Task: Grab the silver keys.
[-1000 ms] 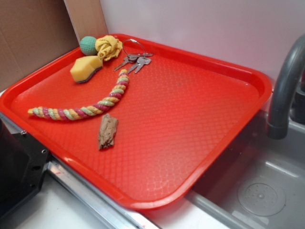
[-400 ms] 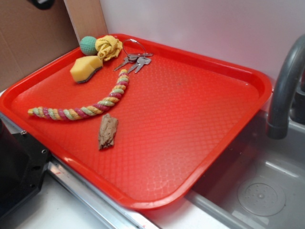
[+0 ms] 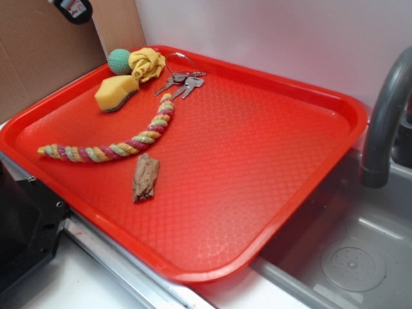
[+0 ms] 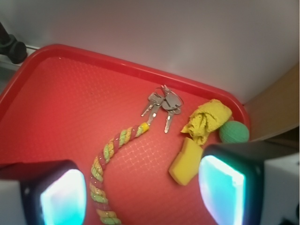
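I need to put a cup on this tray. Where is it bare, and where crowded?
Bare: the broad stretch of the red tray between the rope toy, the brown scrap and the sink-side rim. Crowded: the far corner, with silver keys, yellow cloth, sponge, green ball.

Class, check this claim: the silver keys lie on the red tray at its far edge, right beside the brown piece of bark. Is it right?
Not quite. The silver keys do lie at the red tray's far edge, but beside the yellow cloth; the brown piece lies well apart, as the exterior view shows.

In the exterior view the claw (image 3: 72,9) is cut off by the top edge. In the wrist view, its fingers (image 4: 222,185) hide part of the sponge (image 4: 184,163).
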You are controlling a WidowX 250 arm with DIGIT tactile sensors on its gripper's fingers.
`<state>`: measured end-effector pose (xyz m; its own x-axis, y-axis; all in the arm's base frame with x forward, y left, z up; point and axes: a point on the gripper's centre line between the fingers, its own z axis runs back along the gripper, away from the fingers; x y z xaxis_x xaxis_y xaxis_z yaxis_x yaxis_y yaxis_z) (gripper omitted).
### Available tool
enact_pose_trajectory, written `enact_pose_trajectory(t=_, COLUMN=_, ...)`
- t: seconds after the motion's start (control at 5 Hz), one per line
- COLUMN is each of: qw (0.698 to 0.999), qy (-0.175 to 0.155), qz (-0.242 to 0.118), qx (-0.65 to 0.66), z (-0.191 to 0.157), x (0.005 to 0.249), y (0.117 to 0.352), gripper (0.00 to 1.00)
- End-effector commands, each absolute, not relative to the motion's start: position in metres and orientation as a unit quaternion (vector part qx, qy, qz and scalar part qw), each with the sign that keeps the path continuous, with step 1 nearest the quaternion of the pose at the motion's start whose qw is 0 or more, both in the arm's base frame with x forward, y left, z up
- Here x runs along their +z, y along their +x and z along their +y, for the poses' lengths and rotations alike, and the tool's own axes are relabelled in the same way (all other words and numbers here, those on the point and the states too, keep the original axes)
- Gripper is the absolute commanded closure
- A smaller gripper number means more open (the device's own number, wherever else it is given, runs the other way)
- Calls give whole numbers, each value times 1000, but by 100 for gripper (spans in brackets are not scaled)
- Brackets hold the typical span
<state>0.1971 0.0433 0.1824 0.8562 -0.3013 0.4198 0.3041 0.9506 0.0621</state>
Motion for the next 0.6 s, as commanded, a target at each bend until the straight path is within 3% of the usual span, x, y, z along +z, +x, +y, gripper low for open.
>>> enact_pose_trajectory(t=0.0, qw=962, qy=4, qz=-226, qx=-155, z=42, x=191, y=203, gripper=0)
enact_pose_trajectory(t=0.2, qw=969, qy=19, qz=-176, qx=-171, z=52, x=150, y=250, gripper=0)
enact_pose_trajectory(t=0.4, qw=963, qy=38, qz=-186, qx=-192, z=61, x=135, y=276, gripper=0)
